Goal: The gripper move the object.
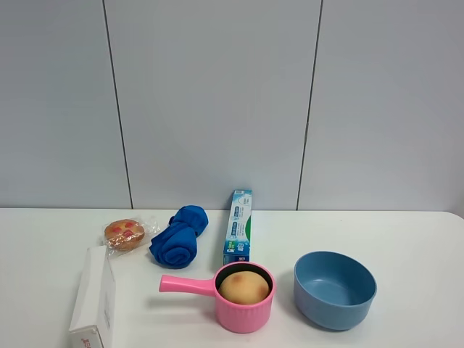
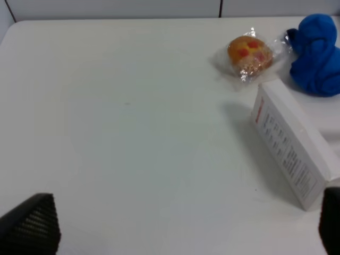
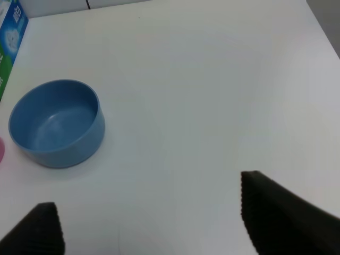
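Near the front edge of the desk, about midway along it, you are looking at the object, a pale yellow-orange fruit with a pinkish blush, sitting inside a pink pot whose handle is pointing toward the left edge. Nothing is touching the fruit. Just beside the pot, toward the right edge, a blue bowl is standing upright and apart from it. Behind the pot, a blue-and-green carton is lying with its length running toward the back edge. Further toward the left edge, a rolled blue cloth is lying next to a plastic-wrapped bun with red spots. Near the front-left corner, a white box is standing on its long side.

Neither arm is showing in the high view. In the left wrist view you are seeing the left gripper with its fingers spread wide and released, nothing between them, hovering over bare desk with the white box, bun and cloth ahead of it. In the right wrist view the right gripper is likewise standing with its fingers apart and released, holding nothing, over the bare desk toward the right edge, with the blue bowl ahead and well clear of it.
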Robot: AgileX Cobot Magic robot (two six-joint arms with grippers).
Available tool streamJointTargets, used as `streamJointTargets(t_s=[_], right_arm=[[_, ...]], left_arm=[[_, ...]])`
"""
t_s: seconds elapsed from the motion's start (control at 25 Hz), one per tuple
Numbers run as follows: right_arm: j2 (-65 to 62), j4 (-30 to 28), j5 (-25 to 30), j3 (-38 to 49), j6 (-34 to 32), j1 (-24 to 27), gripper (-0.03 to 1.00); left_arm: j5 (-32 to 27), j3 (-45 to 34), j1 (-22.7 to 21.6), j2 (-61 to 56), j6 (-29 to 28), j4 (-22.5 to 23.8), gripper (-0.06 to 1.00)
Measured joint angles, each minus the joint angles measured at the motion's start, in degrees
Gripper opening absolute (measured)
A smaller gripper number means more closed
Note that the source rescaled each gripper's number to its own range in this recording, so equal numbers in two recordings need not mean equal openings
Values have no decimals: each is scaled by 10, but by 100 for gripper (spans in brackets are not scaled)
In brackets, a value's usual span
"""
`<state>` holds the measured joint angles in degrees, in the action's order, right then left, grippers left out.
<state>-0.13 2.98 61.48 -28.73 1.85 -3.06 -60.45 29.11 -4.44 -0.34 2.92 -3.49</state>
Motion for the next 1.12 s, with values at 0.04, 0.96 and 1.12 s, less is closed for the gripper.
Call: streamJointTargets(t_s=[0.04,0.96,1.12], right_arm=[[0,0,0,0,0,0,73],[0,0,0,0,43,-4,92],[0,0,0,0,45,-4,92]], left_arm=[[0,0,0,0,0,0,100],[0,0,0,0,0,0,100],[0,0,0,0,0,0,100]])
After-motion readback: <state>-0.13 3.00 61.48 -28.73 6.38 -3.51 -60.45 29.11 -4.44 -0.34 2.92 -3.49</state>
